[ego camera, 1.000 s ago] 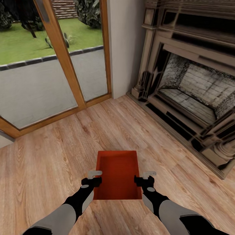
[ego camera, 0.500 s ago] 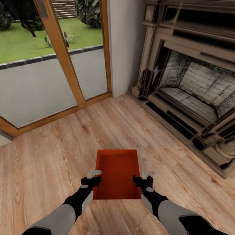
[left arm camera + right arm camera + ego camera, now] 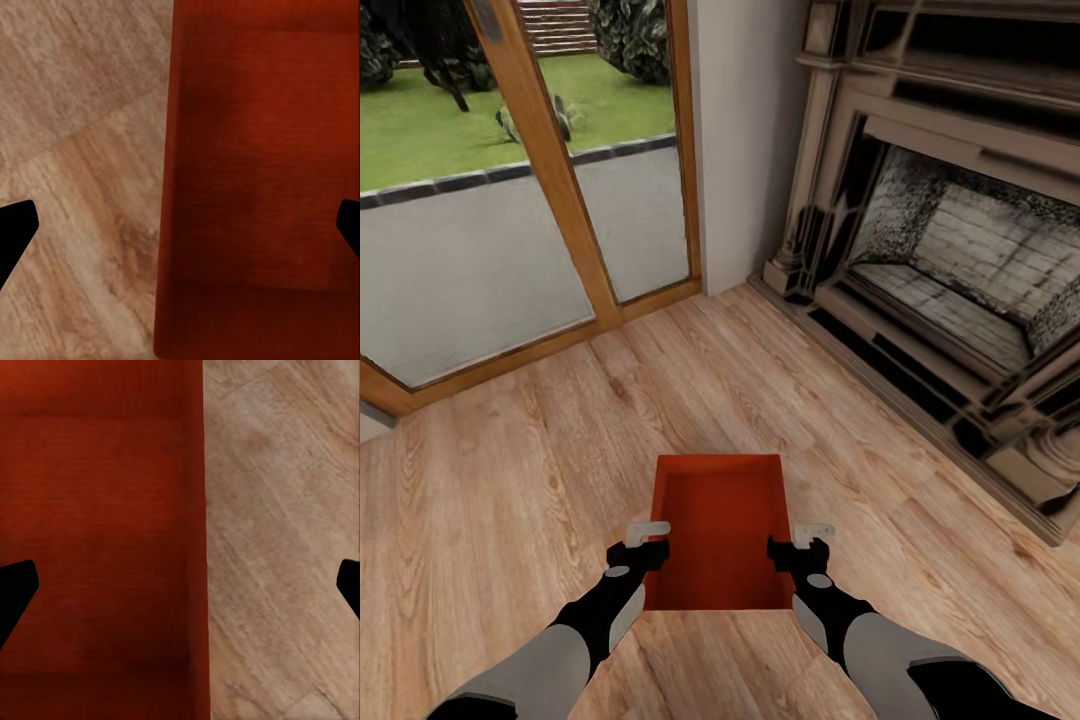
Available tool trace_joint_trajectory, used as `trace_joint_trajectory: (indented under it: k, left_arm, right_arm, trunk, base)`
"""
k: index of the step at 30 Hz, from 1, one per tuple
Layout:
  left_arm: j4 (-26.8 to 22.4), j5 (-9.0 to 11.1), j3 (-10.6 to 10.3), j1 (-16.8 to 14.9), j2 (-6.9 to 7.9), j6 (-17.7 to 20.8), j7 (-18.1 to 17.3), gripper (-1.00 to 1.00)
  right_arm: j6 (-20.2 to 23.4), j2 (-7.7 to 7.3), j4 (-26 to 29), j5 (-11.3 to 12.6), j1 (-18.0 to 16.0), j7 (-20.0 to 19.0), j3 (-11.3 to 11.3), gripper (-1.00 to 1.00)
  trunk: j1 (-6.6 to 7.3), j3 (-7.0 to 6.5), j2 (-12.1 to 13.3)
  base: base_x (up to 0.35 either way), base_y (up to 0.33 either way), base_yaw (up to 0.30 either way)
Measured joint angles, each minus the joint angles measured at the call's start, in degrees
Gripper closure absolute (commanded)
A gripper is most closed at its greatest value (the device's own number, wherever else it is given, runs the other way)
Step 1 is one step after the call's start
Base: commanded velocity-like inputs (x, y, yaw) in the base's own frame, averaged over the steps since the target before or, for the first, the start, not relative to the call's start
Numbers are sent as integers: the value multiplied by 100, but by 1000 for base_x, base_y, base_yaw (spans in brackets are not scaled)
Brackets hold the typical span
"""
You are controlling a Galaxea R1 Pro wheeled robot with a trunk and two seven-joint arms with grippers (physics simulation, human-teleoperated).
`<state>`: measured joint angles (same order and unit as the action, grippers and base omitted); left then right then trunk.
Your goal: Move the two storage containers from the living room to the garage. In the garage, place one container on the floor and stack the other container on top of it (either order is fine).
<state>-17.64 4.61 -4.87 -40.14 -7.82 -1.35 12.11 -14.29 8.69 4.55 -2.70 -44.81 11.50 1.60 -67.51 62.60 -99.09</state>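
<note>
The orange bin (image 3: 720, 530) is sitting on the wood floor (image 3: 510, 520) near the fireplace (image 3: 960, 260), between both arms. The left gripper (image 3: 648, 535) and right gripper (image 3: 808, 538) are straddling its side walls with jaws spread – not pinching yet. If they are closing unevenly, the bin is likely tilting or slipping out

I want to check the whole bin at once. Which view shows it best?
The head view: the whole bin shows there, open top and all four walls, on the wood floor between both end effectors. The left wrist view and right wrist view each show one side wall and part of the inside.
</note>
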Motion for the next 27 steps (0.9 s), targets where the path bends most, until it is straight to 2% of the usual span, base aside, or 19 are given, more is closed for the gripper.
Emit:
trace_joint_trajectory:
  k: [27]
  left_arm:
    - [-4, -28, -18, 0, 45, 16, 7, -100]
  right_arm:
    - [-30, -8, 0, 0, 2, -2, 1, -100]
  trunk:
    - [-593, 485, -1083]
  base:
    - [0, 0, 0]
